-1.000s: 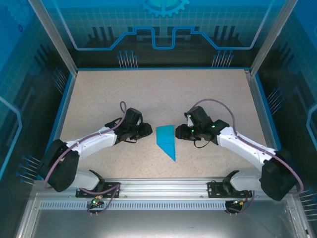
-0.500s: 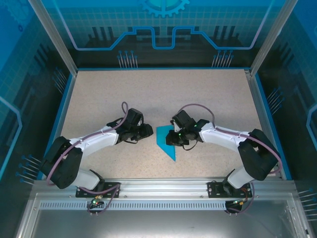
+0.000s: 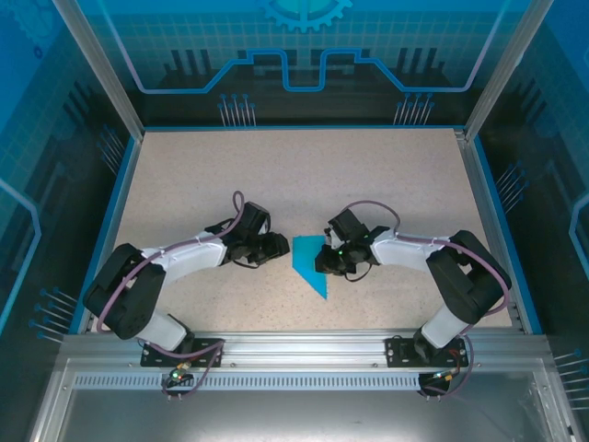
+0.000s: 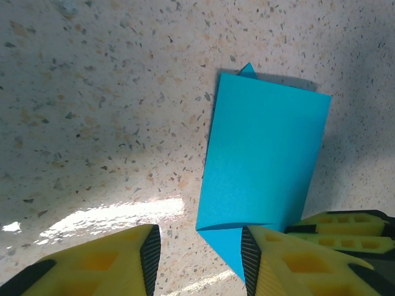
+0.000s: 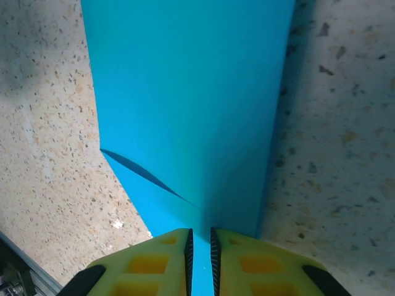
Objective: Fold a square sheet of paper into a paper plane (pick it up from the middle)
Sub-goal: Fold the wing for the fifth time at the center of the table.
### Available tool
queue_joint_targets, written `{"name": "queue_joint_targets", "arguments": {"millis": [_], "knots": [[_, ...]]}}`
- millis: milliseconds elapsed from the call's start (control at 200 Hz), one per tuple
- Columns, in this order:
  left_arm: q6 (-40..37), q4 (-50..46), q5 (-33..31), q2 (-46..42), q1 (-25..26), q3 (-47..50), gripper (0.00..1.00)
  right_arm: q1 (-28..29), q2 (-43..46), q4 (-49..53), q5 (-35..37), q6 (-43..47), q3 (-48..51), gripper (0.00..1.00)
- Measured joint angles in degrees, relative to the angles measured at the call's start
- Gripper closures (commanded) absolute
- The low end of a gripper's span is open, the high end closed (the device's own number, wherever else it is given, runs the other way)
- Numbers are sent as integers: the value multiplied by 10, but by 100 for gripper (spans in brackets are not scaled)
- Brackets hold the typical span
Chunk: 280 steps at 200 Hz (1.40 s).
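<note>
Right jaws stand slightly open over the folded paper (image 5: 185, 92) near its edge; left jaws spread near its corner.

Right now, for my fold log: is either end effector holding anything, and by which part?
The right end effector is slightly open over the folded teal paper near its edge, holding nothing. The left end effector is open, gripping nothing.

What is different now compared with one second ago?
The right arm swung left to the folded paper and narrowed its jaws near its right edge. The left arm crept slightly toward it, jaws open. The paper stayed put.
</note>
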<state>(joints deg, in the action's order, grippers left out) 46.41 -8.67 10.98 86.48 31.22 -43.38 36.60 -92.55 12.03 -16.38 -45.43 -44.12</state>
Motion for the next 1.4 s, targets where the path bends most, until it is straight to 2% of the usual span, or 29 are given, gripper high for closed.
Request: {"name": "queue_joint_targets", "arguments": {"millis": [180,515,825,1100,1400], "knots": [[2,7,25,9,0,-4,54,-8,-5,-22,-7,0,16,82],[28,18,54,30,11,-4,54,-29,-2,-85,-62,-2,48,80],[32,22,57,50,23,-12,54,-29,54,-87,-81,2,48,79],[32,26,59,52,26,-12,54,-30,20,-88,-80,7,56,80],[33,26,60,55,27,-13,52,-52,0,-142,-102,6,89,80]]}}
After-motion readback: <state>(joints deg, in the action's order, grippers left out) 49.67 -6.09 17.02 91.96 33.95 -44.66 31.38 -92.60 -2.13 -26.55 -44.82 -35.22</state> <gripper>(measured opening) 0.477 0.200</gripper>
